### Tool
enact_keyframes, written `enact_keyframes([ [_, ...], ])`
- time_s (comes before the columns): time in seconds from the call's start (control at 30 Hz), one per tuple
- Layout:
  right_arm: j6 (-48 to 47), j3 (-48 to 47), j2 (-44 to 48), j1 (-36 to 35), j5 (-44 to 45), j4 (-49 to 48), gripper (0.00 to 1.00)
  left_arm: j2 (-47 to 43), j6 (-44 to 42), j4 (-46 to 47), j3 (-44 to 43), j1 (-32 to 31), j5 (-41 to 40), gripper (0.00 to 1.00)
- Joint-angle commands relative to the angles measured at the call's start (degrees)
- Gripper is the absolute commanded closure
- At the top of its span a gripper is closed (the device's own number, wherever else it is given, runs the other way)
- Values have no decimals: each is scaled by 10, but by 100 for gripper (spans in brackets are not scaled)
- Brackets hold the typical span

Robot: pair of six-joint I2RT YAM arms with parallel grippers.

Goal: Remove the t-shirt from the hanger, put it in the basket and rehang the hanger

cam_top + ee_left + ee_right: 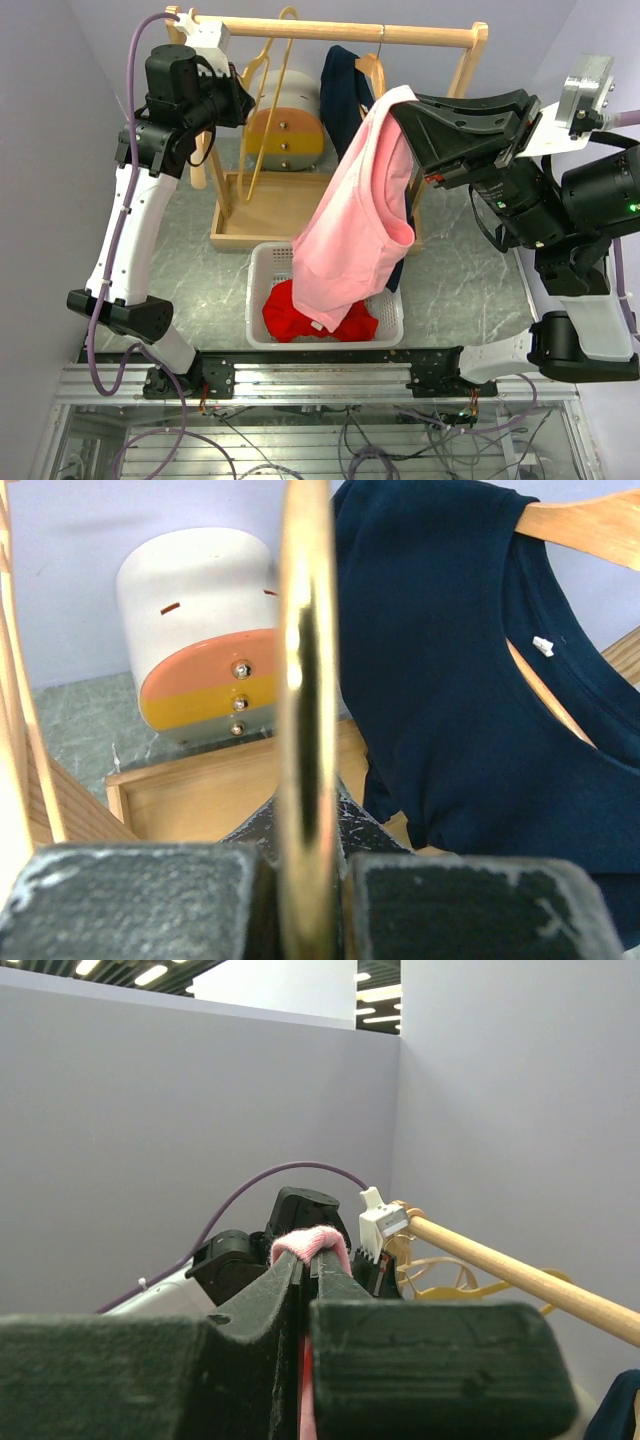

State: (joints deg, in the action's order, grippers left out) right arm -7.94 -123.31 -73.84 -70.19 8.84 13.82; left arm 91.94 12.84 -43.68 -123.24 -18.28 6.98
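Observation:
A pink t-shirt (355, 230) hangs free of any hanger, with my right gripper (400, 100) shut on a fold of its fabric (312, 1242). The shirt dangles over the white basket (260, 268). In the right wrist view the gripper (310, 1272) has its jaws pressed together with pink cloth poking out above them. My left gripper (248, 100) is up at the rack, shut on a bare golden-wood hanger (306, 680) that runs upright between its pads. In the left wrist view the gripper (305, 885) clamps that hanger.
A navy t-shirt (345, 90) hangs on a second wooden hanger (580, 525) on the rack's rail (330, 30). A red garment (290, 310) lies in the basket. A white, orange and yellow rounded object (290, 120) stands behind the rack's wooden base tray (265, 215).

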Motion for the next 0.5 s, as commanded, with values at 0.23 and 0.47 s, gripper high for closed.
enact_keyframes([
  [0.23, 1, 27, 35, -2, 27, -39, 100, -10, -1, 14, 8, 16, 29, 93],
  [0.47, 12, 49, 26, -2, 49, -32, 100, -11, 1, 17, 19, 19, 34, 93],
])
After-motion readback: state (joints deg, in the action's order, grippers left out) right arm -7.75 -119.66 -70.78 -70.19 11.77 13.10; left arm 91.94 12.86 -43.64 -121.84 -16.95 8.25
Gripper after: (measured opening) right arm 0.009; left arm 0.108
